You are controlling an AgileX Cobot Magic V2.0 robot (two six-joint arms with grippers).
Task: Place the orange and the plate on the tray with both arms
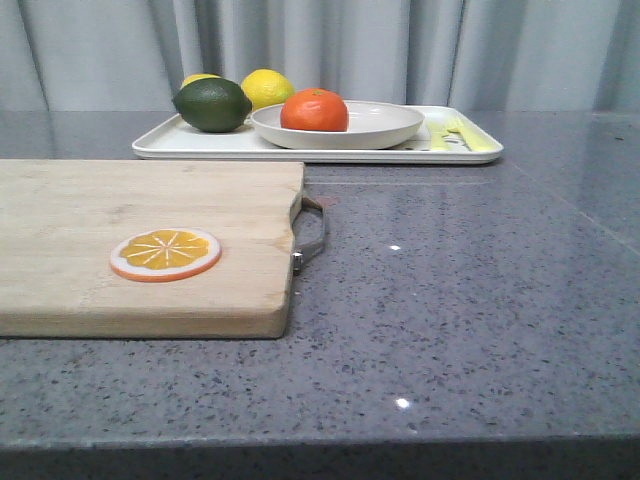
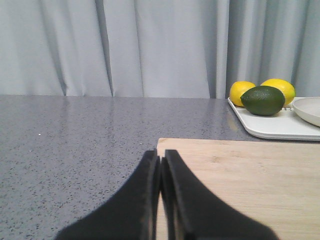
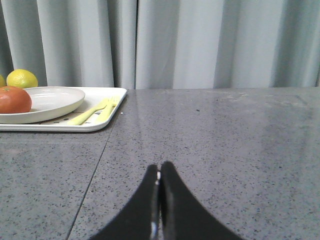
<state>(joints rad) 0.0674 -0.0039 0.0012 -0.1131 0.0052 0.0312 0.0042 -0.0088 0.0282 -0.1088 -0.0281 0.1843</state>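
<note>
The orange lies in the off-white plate, and the plate stands on the white tray at the back of the table. The right wrist view also shows the orange, the plate and the tray. My left gripper is shut and empty, low over the near corner of the wooden cutting board. My right gripper is shut and empty, low over the bare grey table. Neither gripper shows in the front view.
A dark green lime and two yellow lemons sit on the tray's left part, and yellow cutlery on its right. The cutting board with a metal handle carries an orange slice. A grey curtain hangs behind.
</note>
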